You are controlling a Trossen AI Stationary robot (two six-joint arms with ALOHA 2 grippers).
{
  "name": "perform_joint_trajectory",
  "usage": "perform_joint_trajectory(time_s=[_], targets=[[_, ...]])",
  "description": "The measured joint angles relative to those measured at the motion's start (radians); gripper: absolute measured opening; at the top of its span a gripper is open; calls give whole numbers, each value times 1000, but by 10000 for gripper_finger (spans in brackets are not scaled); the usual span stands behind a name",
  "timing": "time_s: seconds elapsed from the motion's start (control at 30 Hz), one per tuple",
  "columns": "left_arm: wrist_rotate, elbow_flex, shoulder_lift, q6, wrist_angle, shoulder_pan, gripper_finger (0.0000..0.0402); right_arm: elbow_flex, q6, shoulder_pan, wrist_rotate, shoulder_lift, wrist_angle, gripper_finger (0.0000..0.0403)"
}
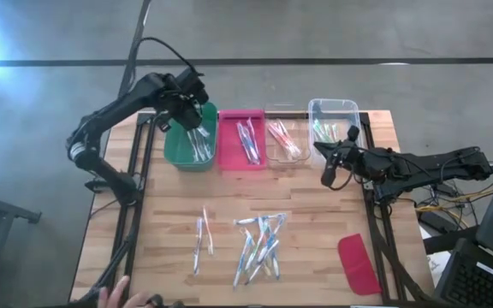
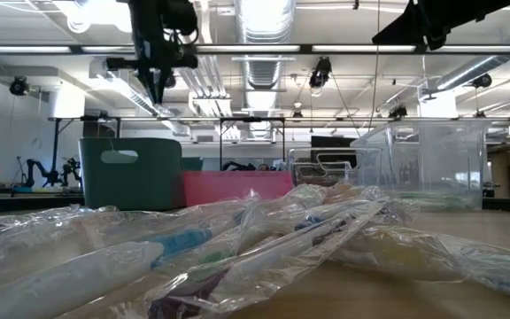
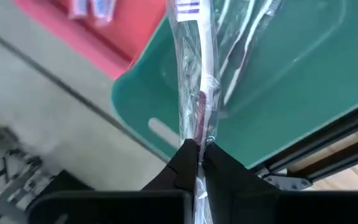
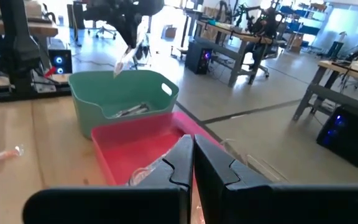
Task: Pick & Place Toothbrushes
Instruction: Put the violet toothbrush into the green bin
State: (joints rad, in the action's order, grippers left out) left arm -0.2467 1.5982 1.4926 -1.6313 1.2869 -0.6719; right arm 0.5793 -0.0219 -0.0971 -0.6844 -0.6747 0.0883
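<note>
I am in the placing step. My left end effector [image 3: 196, 163] is pinched tight on one wrapped toothbrush [image 3: 194, 74], holding it by one end so that it hangs down over the open top of the green bin [image 1: 178, 152]. In the left wrist view the brush points into the bin's hollow, where a few other wrapped brushes already lie on the floor of it. Seen from across the bench, the held brush dangles above the green bin's rim, clear of the walls and not yet inside.

My right end effector [image 1: 329, 177] is shut on nothing and waits to the far side of the row from the green bin, just in front of the clear bin [image 1: 349, 109] that ends it.

The pink bin [image 1: 229, 158] stands touching the green bin's side, and a further clear tray comes after it. The loose pile of toothbrushes [image 1: 259, 246] still to sort lies on the bench [image 1: 306, 201] well in front of the green bin, toward the near edge, with a couple of strays beside it. A red lid [image 1: 358, 263] lies farther off again.

Next I should part the left fingers so the brush drops, perhaps lowering a little first so that its crinkly wrapper doesn't catch the rim and tip it outward. Then I judge it is back to the pile for another.
</note>
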Motion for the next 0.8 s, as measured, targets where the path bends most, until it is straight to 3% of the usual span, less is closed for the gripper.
perform_joint_trajectory(time_s=[0.43,0.8], targets=[[-43,-15,181,-47,47,2,17,0,-26,0,0,-15,12,8],[-76,-200,204,-112,-69,-4,25,-14,-39,0,3,-15,12,8]])
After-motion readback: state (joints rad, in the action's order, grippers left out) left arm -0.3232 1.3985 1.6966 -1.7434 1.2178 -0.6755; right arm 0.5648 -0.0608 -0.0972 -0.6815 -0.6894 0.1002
